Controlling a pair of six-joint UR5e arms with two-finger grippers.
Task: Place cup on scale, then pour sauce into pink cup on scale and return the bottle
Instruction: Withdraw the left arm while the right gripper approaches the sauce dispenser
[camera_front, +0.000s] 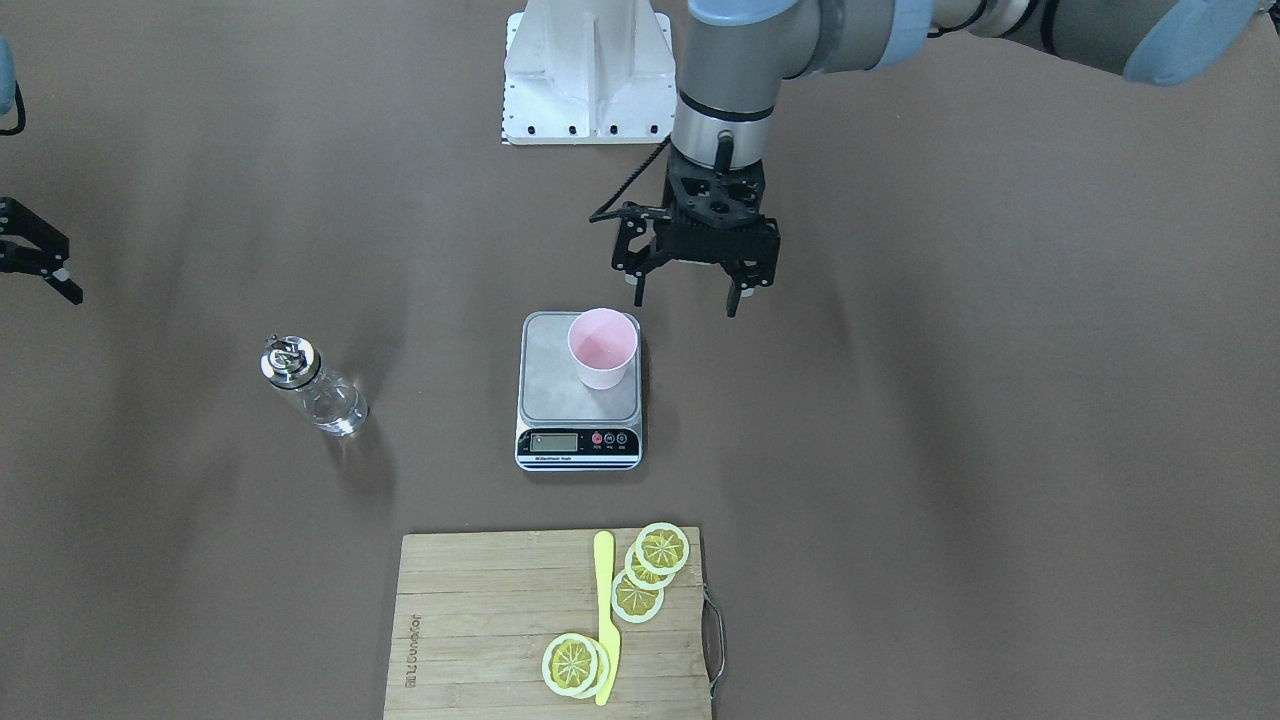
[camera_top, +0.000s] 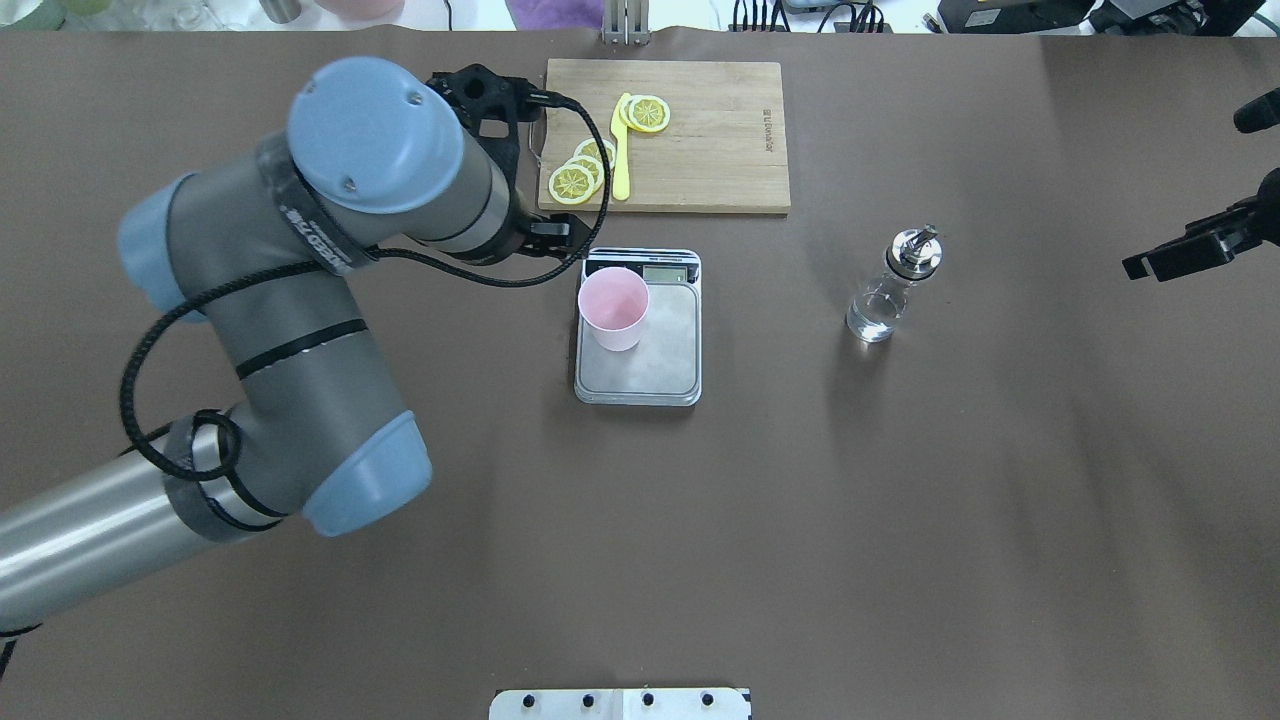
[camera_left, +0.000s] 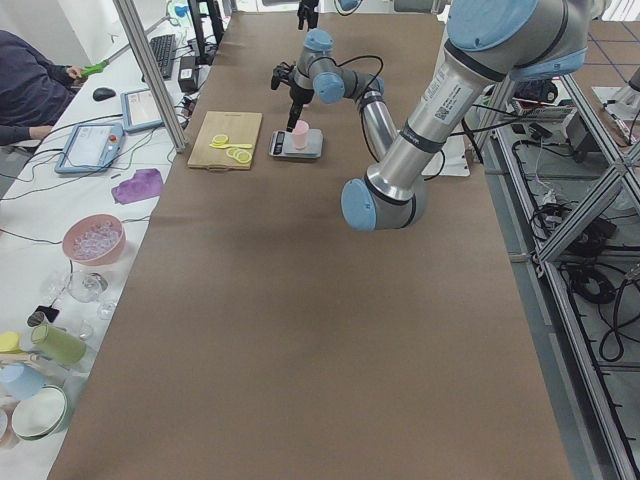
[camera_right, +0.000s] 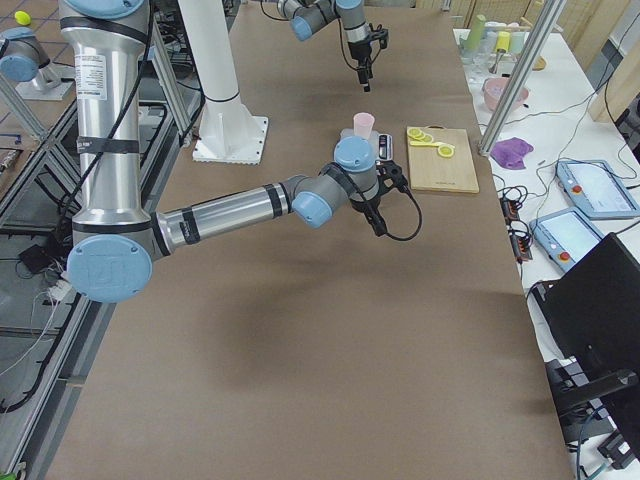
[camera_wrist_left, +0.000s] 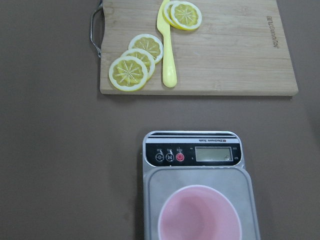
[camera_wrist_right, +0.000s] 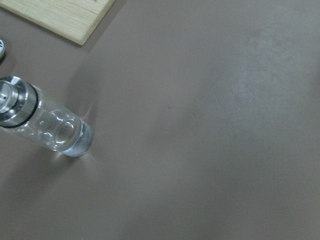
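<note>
Small pale pink tapered cup (camera_front: 602, 348): upright on the silver steel platform of the small rectangular digital scale (camera_front: 550, 380), on the platform's robot-left half. Inside looks dry in the left wrist view.

Left two-finger gripper (camera_front: 687, 298): fingers spread wide, pointing down, nothing between them. Hangs raised over the table. In the front-facing view it lies just past the scale's robot-side edge, a bit to the robot's left of the cup. Near the cup, not touching. Left wrist view looks straight down on the cup rim at its bottom edge, no fingers in shot.

Small clear glass bottle with chrome pour-spout cap (camera_front: 315, 385): upright on the brown table (camera_front: 950, 450), well apart from the scale, on the robot's right. Clear water-like sauce (camera_front: 338, 408) visible through the glass.

Right two-finger gripper (camera_front: 60, 270): only partly in shot at the edge of both fixed top views. Cannot tell whether spread or pressed together. Well apart from the bottle, further to the robot's right. Bottle between it and the scale in the overhead view. Right wrist view catches the bottle at its left edge, no fingers in shot.

Light wooden cutting board (camera_front: 480, 620) on the operators' side of the scale, apart from it. Carries yellow lemon slices (camera_front: 663, 548) and a yellow plastic knife (camera_front: 604, 610).
</note>
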